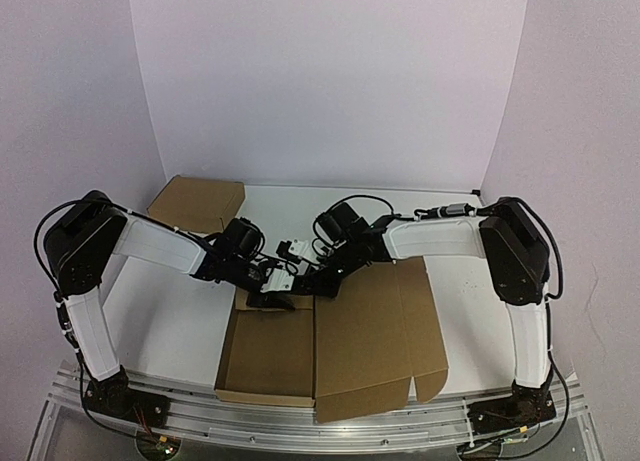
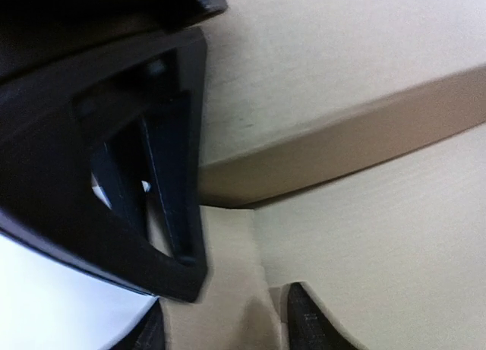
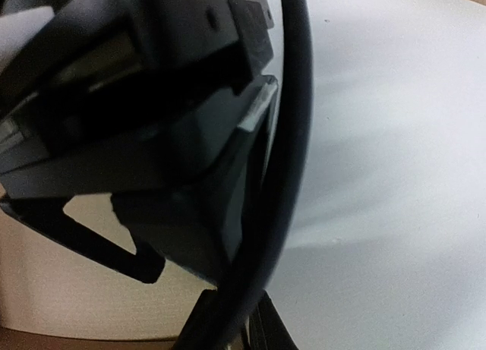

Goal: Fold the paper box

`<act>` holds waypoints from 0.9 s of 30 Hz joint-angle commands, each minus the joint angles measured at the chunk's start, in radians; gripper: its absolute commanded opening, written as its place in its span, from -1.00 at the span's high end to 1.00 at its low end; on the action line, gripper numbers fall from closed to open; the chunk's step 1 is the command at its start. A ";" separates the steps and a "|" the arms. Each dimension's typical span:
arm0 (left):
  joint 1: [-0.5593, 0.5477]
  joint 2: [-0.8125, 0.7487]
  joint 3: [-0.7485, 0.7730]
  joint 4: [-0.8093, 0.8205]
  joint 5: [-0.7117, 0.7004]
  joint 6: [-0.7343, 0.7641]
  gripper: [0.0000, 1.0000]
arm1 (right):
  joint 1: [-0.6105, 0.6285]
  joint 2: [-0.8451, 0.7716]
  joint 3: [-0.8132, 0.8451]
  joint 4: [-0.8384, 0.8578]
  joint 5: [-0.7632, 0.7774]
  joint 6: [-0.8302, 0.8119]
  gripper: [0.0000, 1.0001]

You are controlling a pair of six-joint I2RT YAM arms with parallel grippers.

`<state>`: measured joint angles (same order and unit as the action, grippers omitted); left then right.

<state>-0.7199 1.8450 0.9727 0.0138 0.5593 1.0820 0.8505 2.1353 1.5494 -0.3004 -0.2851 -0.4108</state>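
Note:
The paper box (image 1: 345, 341) lies in brown cardboard at the table's near middle, its left half raised into a shallow tray and a wide panel with flaps spread flat to the right. Both grippers meet at its back edge. My left gripper (image 1: 272, 299) is open; in the left wrist view its fingers (image 2: 310, 326) stand apart on either side of a cardboard flap (image 2: 228, 289). My right gripper (image 1: 318, 281) sits just right of it. In the right wrist view its jaws (image 3: 235, 335) are drawn close together at the box's edge (image 3: 68, 341), partly hidden by a black cable (image 3: 292, 137).
A second shallow brown cardboard box (image 1: 197, 203) sits at the back left by the wall. The white table (image 1: 470, 301) runs to purple walls behind and on both sides. An aluminium rail (image 1: 300, 421) holds the arm bases along the near edge.

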 commanded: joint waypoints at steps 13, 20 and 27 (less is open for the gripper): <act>0.174 -0.237 0.048 -0.570 0.087 0.182 -0.73 | -0.006 -0.014 -0.071 -0.095 0.035 0.006 0.82; 0.160 -0.311 -0.148 -0.109 -0.120 0.180 -0.97 | -0.006 -0.009 -0.067 -0.097 -0.001 0.006 0.81; 0.183 -0.209 -0.016 -0.224 -0.156 0.172 -0.99 | -0.015 -0.012 -0.055 -0.101 -0.040 0.033 0.78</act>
<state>-0.5581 1.5851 0.8592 -0.1955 0.4449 1.2415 0.8379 2.1193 1.5032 -0.2859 -0.2910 -0.4067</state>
